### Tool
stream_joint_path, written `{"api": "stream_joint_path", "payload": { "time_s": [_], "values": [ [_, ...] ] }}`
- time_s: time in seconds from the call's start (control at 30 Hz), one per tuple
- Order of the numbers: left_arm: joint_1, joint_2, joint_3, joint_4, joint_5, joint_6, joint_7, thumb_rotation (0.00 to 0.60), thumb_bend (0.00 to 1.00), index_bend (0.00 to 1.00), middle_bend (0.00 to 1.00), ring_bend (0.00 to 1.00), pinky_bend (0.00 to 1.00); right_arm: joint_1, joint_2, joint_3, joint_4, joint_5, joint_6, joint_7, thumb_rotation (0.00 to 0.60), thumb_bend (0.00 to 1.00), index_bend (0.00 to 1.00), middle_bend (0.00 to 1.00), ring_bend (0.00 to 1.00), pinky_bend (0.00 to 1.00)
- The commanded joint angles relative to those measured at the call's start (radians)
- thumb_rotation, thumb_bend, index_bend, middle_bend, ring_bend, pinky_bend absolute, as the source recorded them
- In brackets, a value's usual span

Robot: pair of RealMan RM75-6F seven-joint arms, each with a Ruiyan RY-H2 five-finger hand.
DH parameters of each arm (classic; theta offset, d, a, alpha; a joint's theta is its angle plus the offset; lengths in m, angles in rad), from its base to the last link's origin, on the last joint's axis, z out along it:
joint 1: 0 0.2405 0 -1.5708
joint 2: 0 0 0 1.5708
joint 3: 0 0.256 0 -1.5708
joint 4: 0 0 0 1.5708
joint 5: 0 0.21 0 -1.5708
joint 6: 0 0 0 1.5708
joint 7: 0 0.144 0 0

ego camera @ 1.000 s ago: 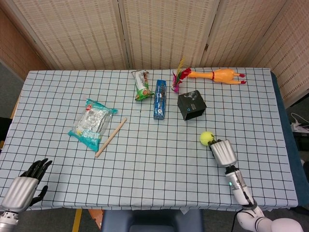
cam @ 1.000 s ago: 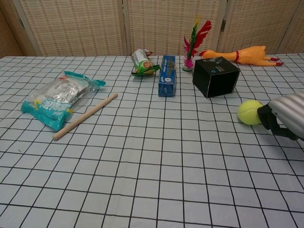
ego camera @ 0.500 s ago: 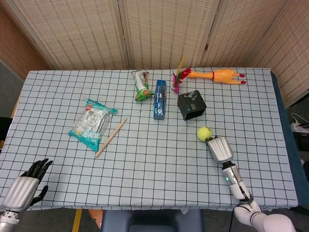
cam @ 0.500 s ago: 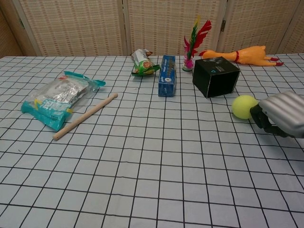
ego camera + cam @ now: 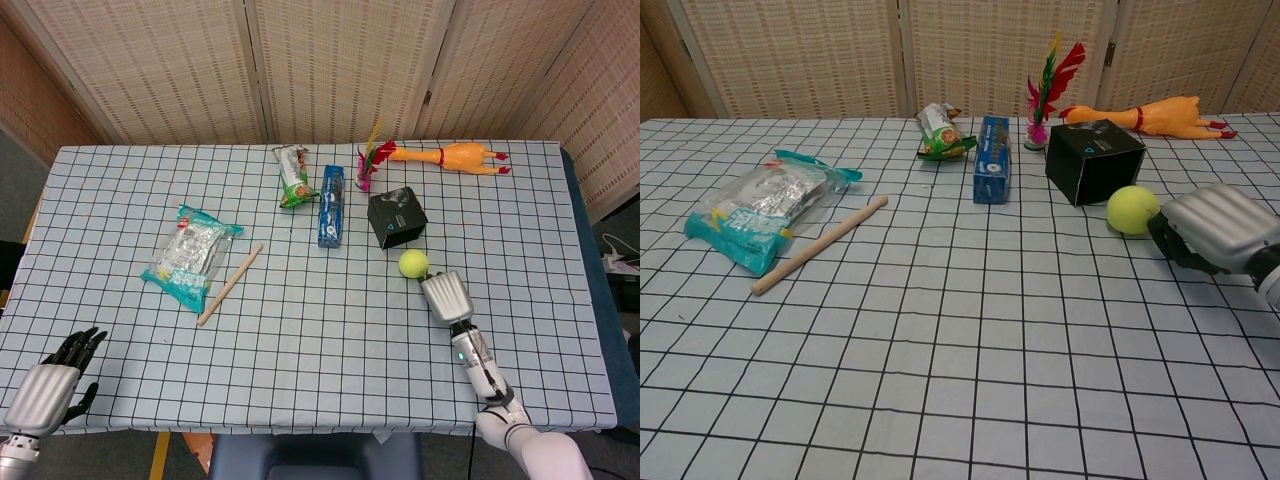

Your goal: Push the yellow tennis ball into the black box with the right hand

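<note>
Task status: nearly complete; yellow tennis ball [image 5: 1133,210] lies on the surface just beside the black box [image 5: 1094,160], apparently not yet touching; right hand [image 5: 1208,229], fingers curled, holding nothing, sits directly behind it; final short push remains.

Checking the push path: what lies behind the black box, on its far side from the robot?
Behind the black box lie the feather shuttlecock and the rubber chicken, both apart from it. The cloth right against its far wall is hidden in the chest view.
</note>
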Motion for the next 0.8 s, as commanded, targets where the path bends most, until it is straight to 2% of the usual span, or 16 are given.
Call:
{"api": "stream_joint_path", "payload": {
  "time_s": [0.03, 0.57, 0.8],
  "values": [
    [-0.001, 0.000, -0.001, 0.000, -0.003, -0.002, 0.002, 0.600, 0.45, 0.03, 0.03, 0.06, 0.41, 0.016, -0.013, 0.003, 0.023, 0.006, -0.017, 0.007, 0.600, 0.98, 0.98, 0.84, 0.70, 1.00],
    [-0.004, -0.001, -0.002, -0.005, -0.018, -0.013, 0.011, 0.600, 0.45, 0.03, 0.03, 0.06, 0.41, 0.076, -0.060, 0.017, 0.097, 0.026, -0.027, 0.031, 0.600, 0.98, 0.97, 0.84, 0.68, 1.00],
    [-0.005, -0.001, -0.004, -0.006, -0.026, -0.016, 0.012, 0.600, 0.45, 0.03, 0.03, 0.06, 0.41, 0.087, -0.063, 0.028, 0.111, 0.042, -0.030, 0.038, 0.600, 0.98, 0.93, 0.84, 0.64, 1.00]
  ]
}}
